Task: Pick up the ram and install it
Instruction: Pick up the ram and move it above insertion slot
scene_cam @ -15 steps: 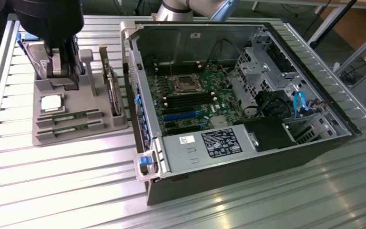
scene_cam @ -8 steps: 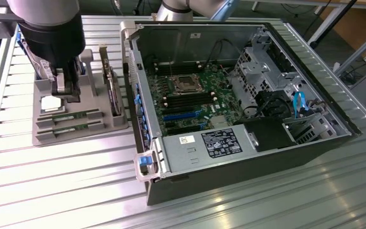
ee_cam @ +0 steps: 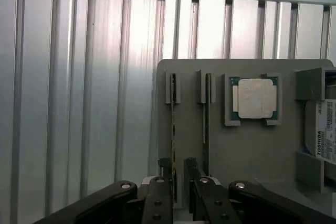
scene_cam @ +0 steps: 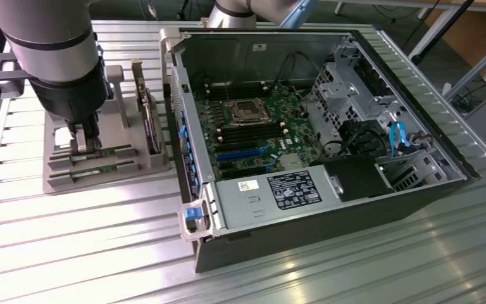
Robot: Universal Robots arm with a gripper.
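The ram (ee_cam: 173,129) is a thin green stick standing on edge in a slot of the grey holder (ee_cam: 247,150). A second stick (ee_cam: 205,124) stands in the slot beside it. My gripper (ee_cam: 178,177) is still above the first stick, with its fingers not yet down around its near end. The fingers are close together and a narrow slit still shows between the stick and one finger. In the exterior view my gripper (scene_cam: 88,149) is still above the holder (scene_cam: 61,183) on the exterior view's left, over the ram (scene_cam: 101,154).
A square silver processor (ee_cam: 254,98) and a hard drive (ee_cam: 325,129) also sit in the holder. A wider green card (scene_cam: 149,120) stands upright on it. The open computer case (scene_cam: 445,183) lies to the exterior view's right, with dark memory slots (scene_cam: 243,134) on its motherboard.
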